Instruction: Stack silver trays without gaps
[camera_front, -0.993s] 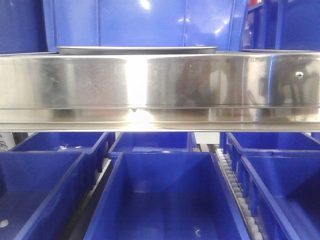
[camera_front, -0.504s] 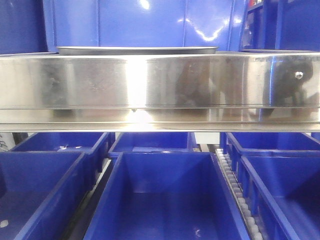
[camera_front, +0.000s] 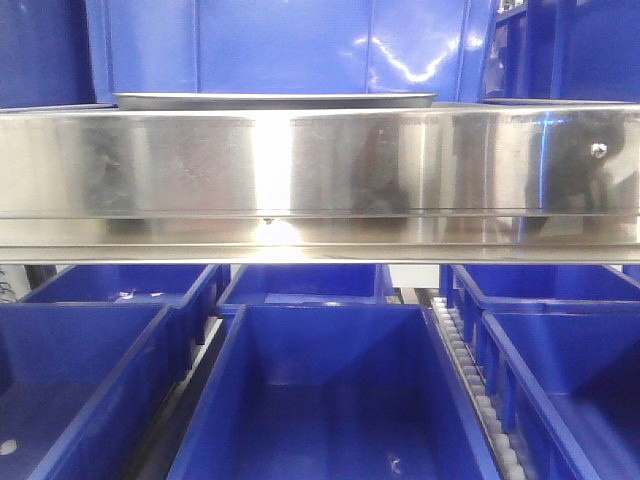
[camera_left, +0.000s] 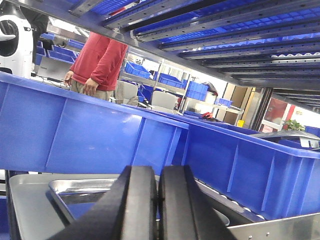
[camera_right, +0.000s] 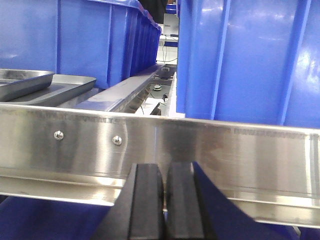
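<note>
**Steel trays sit on shelf as both grippers hang empty**

Blue bins (camera_front: 330, 400) fill the racking above and below a polished steel shelf rail (camera_front: 320, 165), the broadest thing in the front view. Behind that rail's top edge, only the rim of a silver tray (camera_front: 275, 99) shows, lying flat on the shelf.

From the right wrist camera, the rail runs straight ahead of the right gripper (camera_right: 164, 200), whose jaws are pressed together on nothing. Up and to the left of those jaws, beyond the rail, two tray edges appear: one tray (camera_right: 22, 80) overlapping a second tray (camera_right: 67, 86), the upper one seeming to ride above its neighbour and offset from it.

The left gripper (camera_left: 158, 205) likewise has its jaws together and empty. Just beyond its tips a shiny tray (camera_left: 80, 190) rests on a grey shelf surface (camera_left: 30, 210), with a blue bin wall (camera_left: 90, 135) behind.

Judging by these views, the trays are together on the shelf but may not be nested flush; whether a gap remains cannot be settled from here.
</note>
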